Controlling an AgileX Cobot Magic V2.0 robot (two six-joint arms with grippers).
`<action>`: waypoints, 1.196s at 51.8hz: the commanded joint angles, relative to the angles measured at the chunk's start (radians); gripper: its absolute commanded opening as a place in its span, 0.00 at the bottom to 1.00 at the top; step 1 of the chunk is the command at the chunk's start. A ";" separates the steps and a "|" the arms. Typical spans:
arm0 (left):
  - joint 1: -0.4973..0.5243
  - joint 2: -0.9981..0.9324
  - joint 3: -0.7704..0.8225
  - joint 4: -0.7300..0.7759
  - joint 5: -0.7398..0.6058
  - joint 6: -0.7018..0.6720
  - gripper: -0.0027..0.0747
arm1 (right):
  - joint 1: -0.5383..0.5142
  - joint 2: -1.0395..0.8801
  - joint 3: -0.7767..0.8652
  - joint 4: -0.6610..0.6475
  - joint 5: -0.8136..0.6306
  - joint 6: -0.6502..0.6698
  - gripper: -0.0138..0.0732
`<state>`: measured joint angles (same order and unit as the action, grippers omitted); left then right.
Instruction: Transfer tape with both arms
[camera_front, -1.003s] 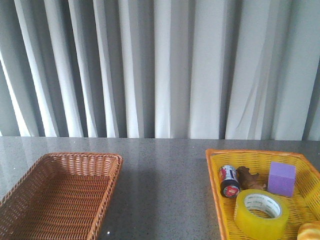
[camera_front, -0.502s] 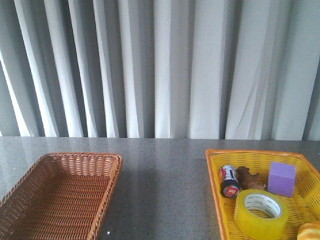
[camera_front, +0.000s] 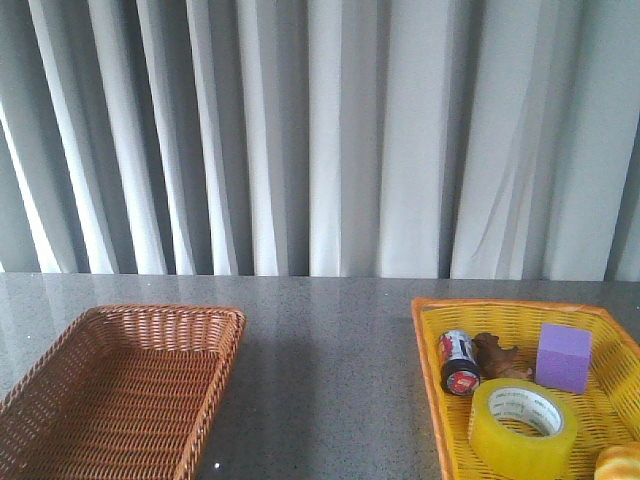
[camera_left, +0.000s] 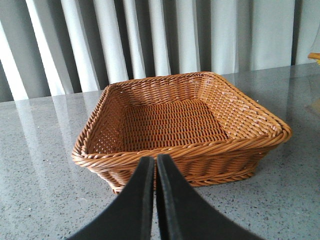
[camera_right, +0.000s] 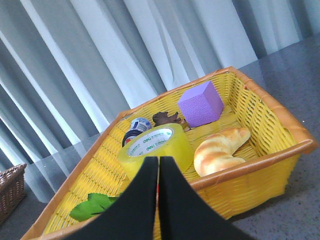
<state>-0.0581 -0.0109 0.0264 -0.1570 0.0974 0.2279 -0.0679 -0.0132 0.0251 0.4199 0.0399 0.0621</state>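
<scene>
The yellow tape roll (camera_front: 523, 427) with a white printed core lies flat in the yellow basket (camera_front: 430, 345) at the right of the table. It also shows in the right wrist view (camera_right: 156, 145), just beyond my right gripper (camera_right: 158, 161), which is shut and empty outside the basket's near rim. My left gripper (camera_left: 155, 161) is shut and empty, just short of the brown wicker basket (camera_left: 200, 152). Neither arm shows in the front view.
The yellow basket also holds a purple cube (camera_front: 563, 357), a red-and-black can (camera_front: 458, 362), a brown object (camera_front: 498, 356), a croissant (camera_right: 217, 149) and green leaves (camera_right: 95, 206). The empty brown basket (camera_front: 215, 375) stands at the table's left. Grey curtains hang behind.
</scene>
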 joint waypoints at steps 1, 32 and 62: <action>0.001 -0.008 -0.023 -0.011 -0.076 -0.001 0.03 | -0.005 -0.011 0.008 0.006 -0.074 -0.014 0.15; 0.001 -0.008 -0.031 -0.296 -0.261 -0.186 0.03 | 0.001 -0.011 -0.133 0.110 0.052 -0.032 0.15; -0.004 -0.007 -0.203 -0.352 -0.144 -0.298 0.05 | 0.000 0.503 -0.709 0.087 0.213 -0.489 0.55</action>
<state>-0.0581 -0.0109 -0.1025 -0.5058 -0.0347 -0.0605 -0.0671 0.3855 -0.5896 0.5070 0.3021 -0.3740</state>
